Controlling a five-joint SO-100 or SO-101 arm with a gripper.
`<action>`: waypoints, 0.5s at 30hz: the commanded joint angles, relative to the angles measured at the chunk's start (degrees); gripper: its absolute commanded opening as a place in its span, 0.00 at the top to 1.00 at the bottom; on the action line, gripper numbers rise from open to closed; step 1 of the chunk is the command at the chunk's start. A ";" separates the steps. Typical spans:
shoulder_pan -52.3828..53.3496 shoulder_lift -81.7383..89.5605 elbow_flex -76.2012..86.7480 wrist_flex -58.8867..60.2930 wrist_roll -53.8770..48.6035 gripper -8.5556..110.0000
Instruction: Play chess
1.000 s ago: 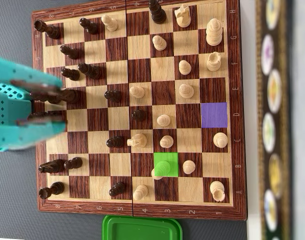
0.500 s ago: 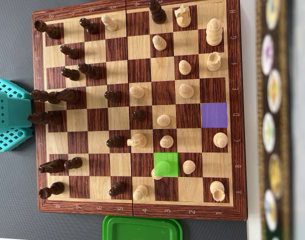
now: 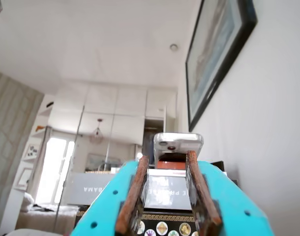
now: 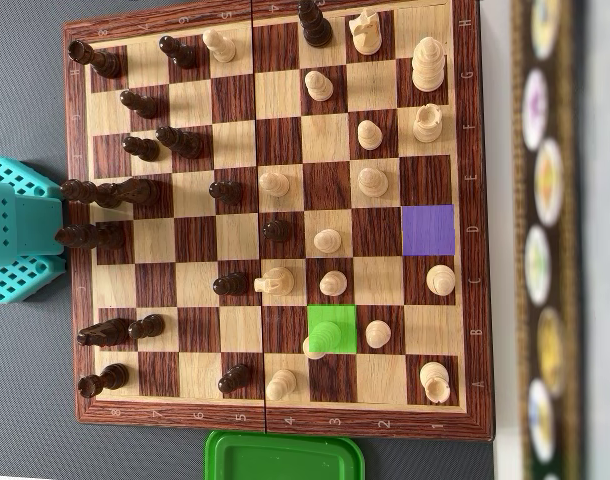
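Green tray (image 4: 285, 458) just below chessboard (image 4: 275, 415)

In the overhead view, the chessboard (image 4: 275, 215) lies on the tabletop (image 4: 25, 90), to the right of the robot arm's base (image 4: 20, 230) at the left edge. A tray (image 4: 283, 456) sits just below the board's lower edge. In the wrist view, the end effector (image 3: 168, 216) points up and away from the board, a phone (image 3: 178, 142) beyond its fingers, a framed picture (image 3: 216, 54) on the wall to its right.
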 commanded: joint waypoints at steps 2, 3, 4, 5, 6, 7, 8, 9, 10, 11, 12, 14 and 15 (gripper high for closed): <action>0.26 0.26 1.93 -12.04 -2.55 0.82; 0.26 0.26 2.20 -14.59 -3.78 0.82; 0.18 0.26 2.55 -17.23 -4.92 0.82; 0.09 0.26 2.90 -19.42 -5.63 0.82; -0.18 0.26 3.34 -21.27 -5.71 0.82; -0.26 0.26 3.34 -22.76 -5.63 0.82; -0.26 0.26 3.34 -24.26 -5.63 0.82; -0.26 0.26 3.34 -25.84 -5.71 0.82; -0.26 0.26 3.34 -27.60 -5.63 0.82; -0.26 0.26 3.34 -29.53 -5.63 0.82; -0.26 0.26 3.34 -31.55 -5.80 0.82; -0.09 0.26 3.34 -34.89 -5.80 0.82; 0.09 0.26 3.34 -36.21 -5.80 0.82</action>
